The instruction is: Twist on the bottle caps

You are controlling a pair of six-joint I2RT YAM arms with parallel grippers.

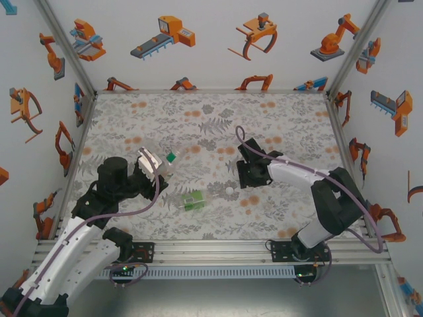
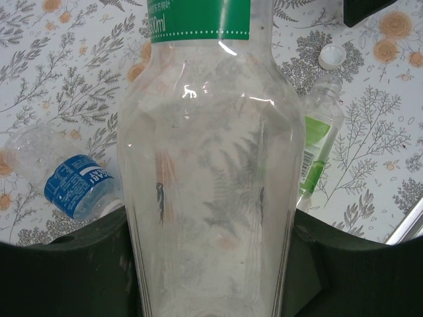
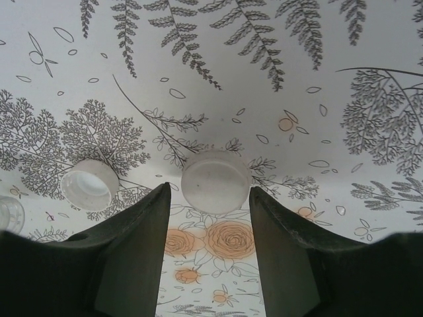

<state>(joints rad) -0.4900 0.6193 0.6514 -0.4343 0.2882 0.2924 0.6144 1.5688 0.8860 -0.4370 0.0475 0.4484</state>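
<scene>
R gripper [image 3: 210,191] sits part-open astride a white cap [image 3: 215,179] on the table [image 3: 277,86], not clamped yet. L gripper [image 2: 208,231] is closed round the tall bottle [image 2: 211,152]. Centre cap btwn pads, squeeze gently w/o tipping, lift straight.

High view from behind, wrist views close, sharing floral table [image 1: 277,112]

Left pincer [image 1: 153,164] clamped, right pincer [image 3: 210,191] parted, lowered
</scene>
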